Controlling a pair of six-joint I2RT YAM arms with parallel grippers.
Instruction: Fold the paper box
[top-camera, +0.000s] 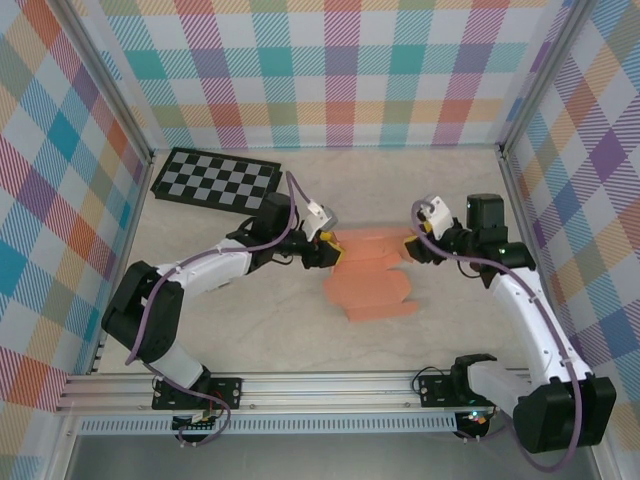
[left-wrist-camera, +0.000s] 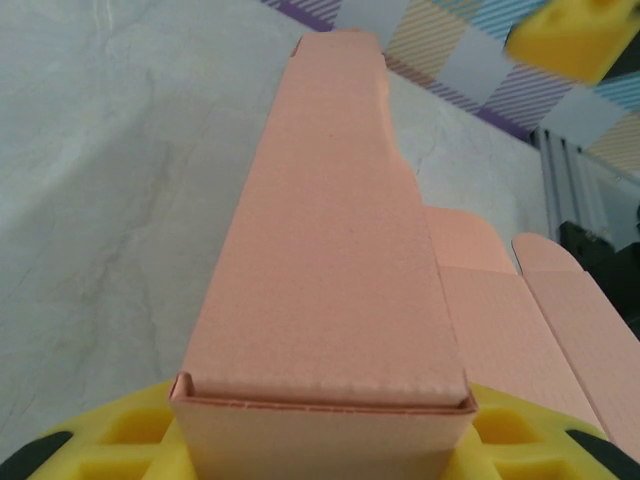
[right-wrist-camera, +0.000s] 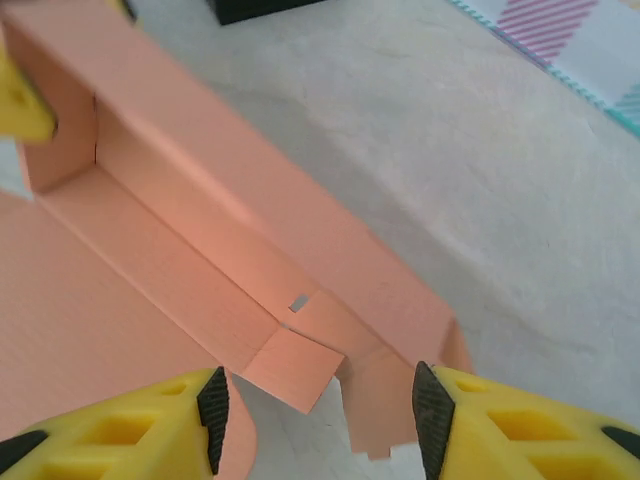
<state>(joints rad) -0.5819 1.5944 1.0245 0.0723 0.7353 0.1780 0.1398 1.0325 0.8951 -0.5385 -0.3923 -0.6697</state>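
At the worktop (top-camera: 250, 330) centre, the left end effector (top-camera: 326, 244) seemingly clamps the paper box (top-camera: 370, 285); the right end effector (right-wrist-camera: 320, 410) stands open, empty.

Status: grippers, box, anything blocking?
Left gripper clamped on paper box wall. Right gripper open at its end. Box partly folded. Checkerboard aside, not blocking.

Salmon-orange paper box (top-camera: 370, 285) — pastel plaid walls (top-camera: 340, 70) (checkerboard (top-camera: 215, 180): black and grey).

Between left tool (top-camera: 328, 246) and right tool (top-camera: 408, 248) lies paper box (top-camera: 372, 285), perhaps touching.
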